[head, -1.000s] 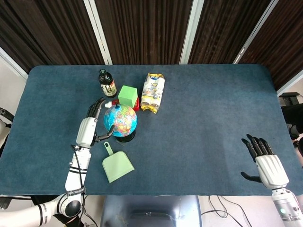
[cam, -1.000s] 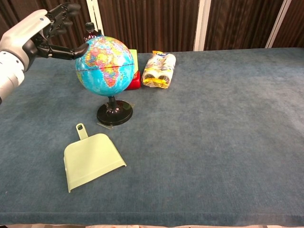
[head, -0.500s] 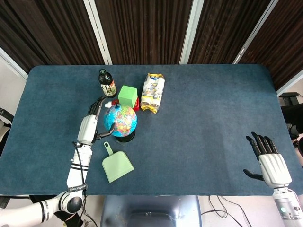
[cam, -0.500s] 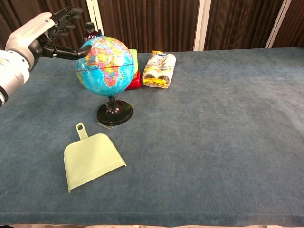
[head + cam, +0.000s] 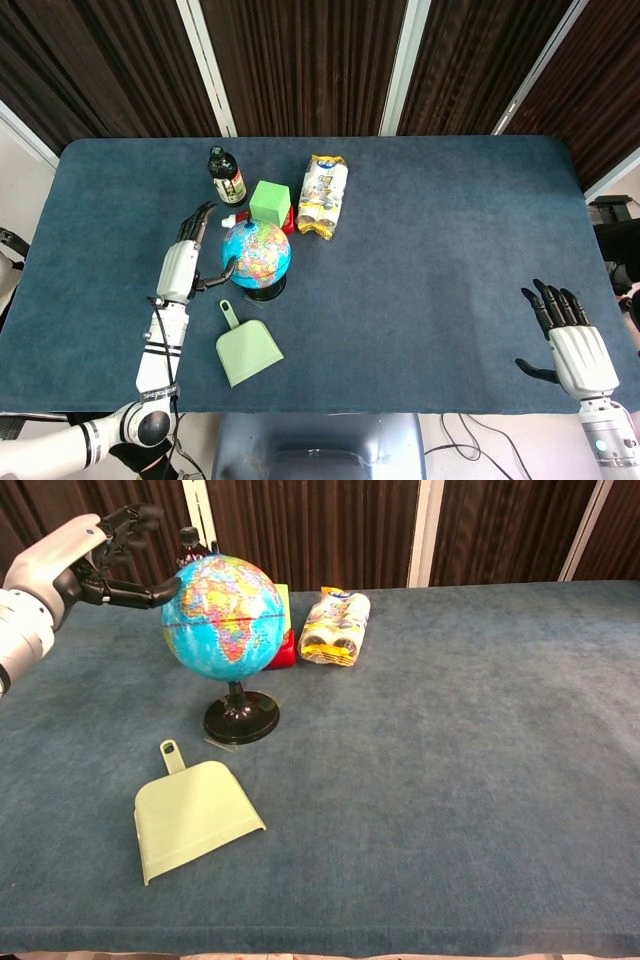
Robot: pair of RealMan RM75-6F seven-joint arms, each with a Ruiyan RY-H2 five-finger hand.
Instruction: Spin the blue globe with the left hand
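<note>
The blue globe (image 5: 256, 252) (image 5: 225, 614) stands upright on its black round base (image 5: 241, 721), left of the table's middle. My left hand (image 5: 185, 263) (image 5: 82, 560) is just to its left with fingers spread, holding nothing; its thumb tip touches or nearly touches the globe's upper left side. My right hand (image 5: 570, 345) hovers with fingers spread near the table's front right corner, far from the globe, and shows only in the head view.
A light green dustpan (image 5: 244, 348) (image 5: 190, 814) lies in front of the globe. Behind it stand a dark bottle (image 5: 226, 178), a green box (image 5: 270, 204) on a red item, and a yellow snack pack (image 5: 324, 195) (image 5: 336, 626).
My left hand has drawn slightly leftward and back from the globe. The map on the globe looks much the same. The right hand has shifted a little to the right.
</note>
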